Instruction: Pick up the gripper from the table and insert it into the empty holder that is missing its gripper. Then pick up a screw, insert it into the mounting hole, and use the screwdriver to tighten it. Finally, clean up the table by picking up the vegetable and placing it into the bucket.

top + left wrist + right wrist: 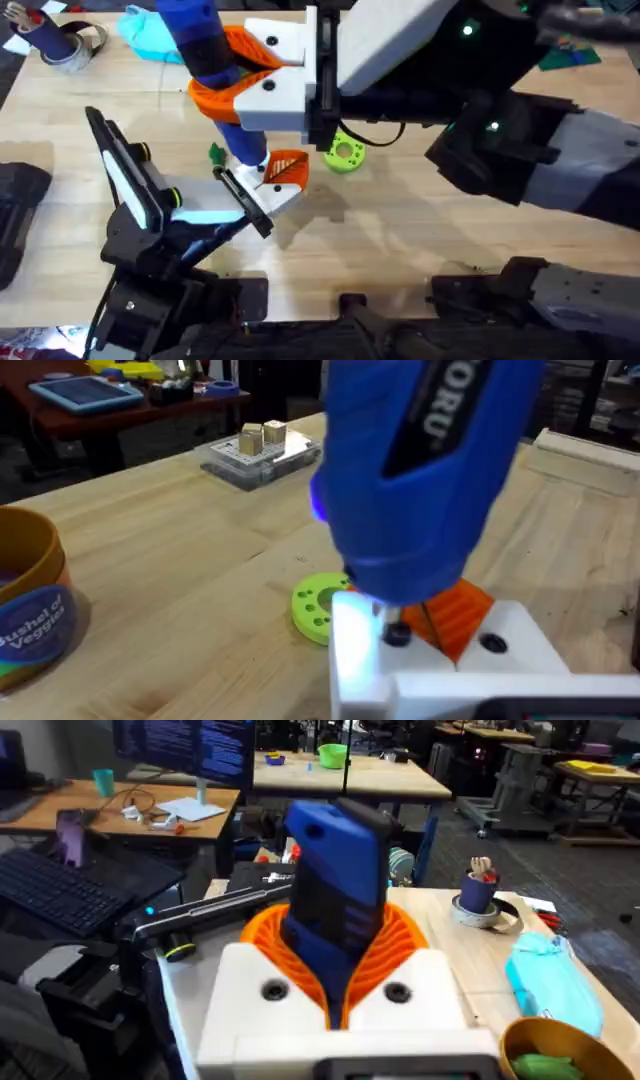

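Observation:
My right gripper (232,62) is shut on the screwdriver (205,45), whose thick blue handle (335,910) sits between its orange pads. The screwdriver points down, and its tip (396,632) rests on a dark screw in a white block. That block is the white-and-orange gripper piece (287,172), seated at the end of my left arm, where my left gripper (445,635) is. Its orange ribbed face (462,610) shows beside the tip. The tan bucket (35,615) stands off to the side and also appears in the right wrist view (560,1038), with something green inside.
A green disc (345,152) lies just beside the work spot. A cyan cloth (150,35) and a tape roll with a dark cup (60,45) sit at the back left. A clear tray with wooden blocks (260,450) stands farther off. My right arm covers the right half.

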Robot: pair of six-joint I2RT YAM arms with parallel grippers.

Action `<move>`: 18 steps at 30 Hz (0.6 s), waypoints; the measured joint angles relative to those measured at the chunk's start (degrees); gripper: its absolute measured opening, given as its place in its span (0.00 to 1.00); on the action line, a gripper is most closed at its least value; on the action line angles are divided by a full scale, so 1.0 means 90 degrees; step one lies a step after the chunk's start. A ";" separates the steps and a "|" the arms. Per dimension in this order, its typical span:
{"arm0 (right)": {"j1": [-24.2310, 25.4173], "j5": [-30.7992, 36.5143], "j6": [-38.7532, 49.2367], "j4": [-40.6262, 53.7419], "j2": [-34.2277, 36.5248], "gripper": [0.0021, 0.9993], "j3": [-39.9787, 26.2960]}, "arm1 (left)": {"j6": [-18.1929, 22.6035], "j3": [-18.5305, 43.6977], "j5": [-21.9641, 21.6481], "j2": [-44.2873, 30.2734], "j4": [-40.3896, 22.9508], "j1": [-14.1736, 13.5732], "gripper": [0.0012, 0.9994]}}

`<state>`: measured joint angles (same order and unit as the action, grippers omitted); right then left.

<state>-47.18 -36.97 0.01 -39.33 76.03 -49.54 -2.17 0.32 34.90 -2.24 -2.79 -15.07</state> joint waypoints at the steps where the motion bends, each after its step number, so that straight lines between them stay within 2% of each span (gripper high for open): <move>1: 0.0000 0.0000 0.0000 0.0000 0.0000 0.04 0.0000 | 0.0000 0.0000 0.0001 0.0000 0.0000 0.0000 0.01; 18: 0.0000 0.0000 -0.0002 -0.0159 -0.0148 0.04 0.0000 | 0.0000 0.0000 0.0001 0.0000 0.0000 0.0000 0.01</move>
<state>-47.18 -36.97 -0.01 -40.76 74.70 -49.54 -2.17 0.32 34.91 -2.24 -2.79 -15.07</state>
